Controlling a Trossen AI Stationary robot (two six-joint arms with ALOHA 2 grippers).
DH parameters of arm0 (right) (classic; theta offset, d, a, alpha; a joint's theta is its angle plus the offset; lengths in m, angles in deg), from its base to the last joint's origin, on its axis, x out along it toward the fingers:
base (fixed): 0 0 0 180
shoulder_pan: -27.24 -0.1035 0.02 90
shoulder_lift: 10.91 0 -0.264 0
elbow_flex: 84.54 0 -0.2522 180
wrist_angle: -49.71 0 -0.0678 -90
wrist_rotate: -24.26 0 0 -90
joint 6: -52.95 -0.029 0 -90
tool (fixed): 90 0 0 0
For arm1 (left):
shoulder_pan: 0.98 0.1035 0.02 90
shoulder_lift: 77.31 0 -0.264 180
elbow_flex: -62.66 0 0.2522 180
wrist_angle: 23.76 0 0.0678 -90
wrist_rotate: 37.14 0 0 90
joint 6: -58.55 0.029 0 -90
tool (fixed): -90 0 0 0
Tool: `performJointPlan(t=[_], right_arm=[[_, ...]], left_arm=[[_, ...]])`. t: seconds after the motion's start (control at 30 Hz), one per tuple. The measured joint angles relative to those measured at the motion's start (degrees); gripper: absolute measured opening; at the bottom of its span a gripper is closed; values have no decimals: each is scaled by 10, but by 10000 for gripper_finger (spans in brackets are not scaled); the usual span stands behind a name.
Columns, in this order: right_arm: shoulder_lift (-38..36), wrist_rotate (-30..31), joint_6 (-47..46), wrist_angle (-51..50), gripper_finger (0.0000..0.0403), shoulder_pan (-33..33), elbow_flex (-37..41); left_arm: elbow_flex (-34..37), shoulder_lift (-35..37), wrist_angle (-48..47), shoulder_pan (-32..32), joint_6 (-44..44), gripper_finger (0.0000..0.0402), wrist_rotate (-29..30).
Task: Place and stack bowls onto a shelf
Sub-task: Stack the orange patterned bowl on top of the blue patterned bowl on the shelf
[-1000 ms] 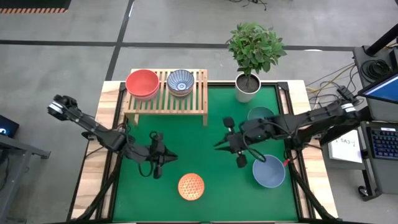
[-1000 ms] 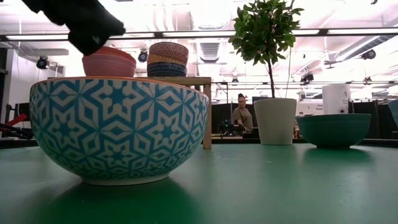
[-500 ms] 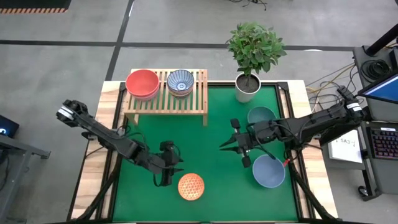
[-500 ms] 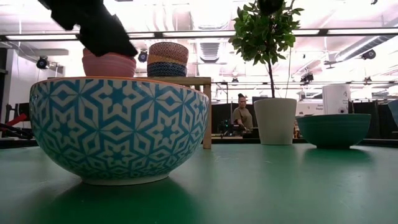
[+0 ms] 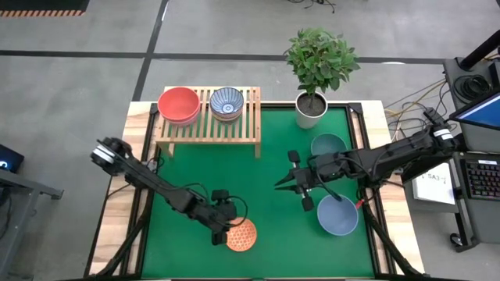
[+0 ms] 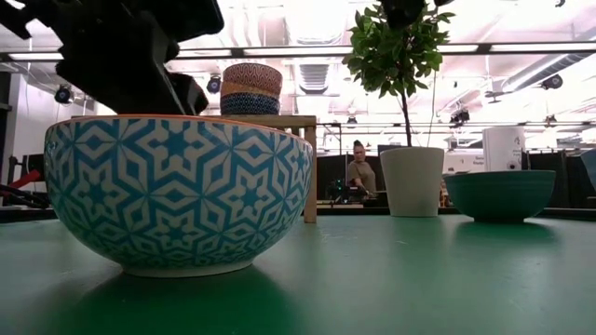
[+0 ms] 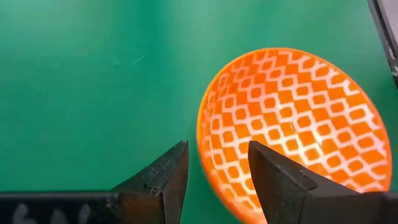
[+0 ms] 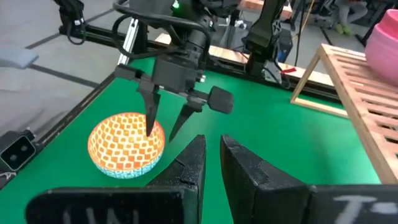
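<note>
At the near edge of the table, the orange patterned bowl (image 5: 241,234) is straddled at its rim by the spread fingers of the left gripper (image 5: 221,231), not gripped. The right gripper (image 5: 291,184), nearly closed, is held empty over mid-table.

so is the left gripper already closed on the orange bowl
No, the left gripper is open, its fingers straddling the rim of the orange patterned bowl without clamping it.

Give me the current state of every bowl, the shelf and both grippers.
Orange patterned bowl: upright on the table, rim between open fingers.
Left gripper: open, straddling that rim.
Right gripper: shut, empty, mid-table.
Shelf: holds two bowl stacks.
Teal bowl: on the table.
Slate-blue bowl: on the table.
</note>
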Motion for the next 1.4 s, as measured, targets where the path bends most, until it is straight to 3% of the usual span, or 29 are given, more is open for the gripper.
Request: performJointPlan(t=[0.27, 0.47, 0.67, 0.87, 1.13, 1.27, 1.4], right_arm=[[9, 0, -1, 0, 38, 0, 0], [12, 0, 1, -2, 38, 0, 0], [12, 0, 35, -6, 38, 0, 0], [12, 1, 58, -27, 38, 2, 0], [-3, 34, 72, -68, 38, 30, -5], [-13, 35, 53, -99, 38, 45, -6], [-14, 35, 51, -106, 38, 51, -6]], left_arm=[[-2, -33, 6, 0, -66, 116, -24], [-2, -31, 26, 1, -70, 14, -24], [-4, 4, 23, -1, -52, 6, -23], [-6, 95, 17, 13, 2, 4, -20], [-47, 259, -97, 123, 41, 3, 115], [-108, 301, -101, 199, 108, 2, 151], [-185, 307, -183, 291, 175, 2, 169]])
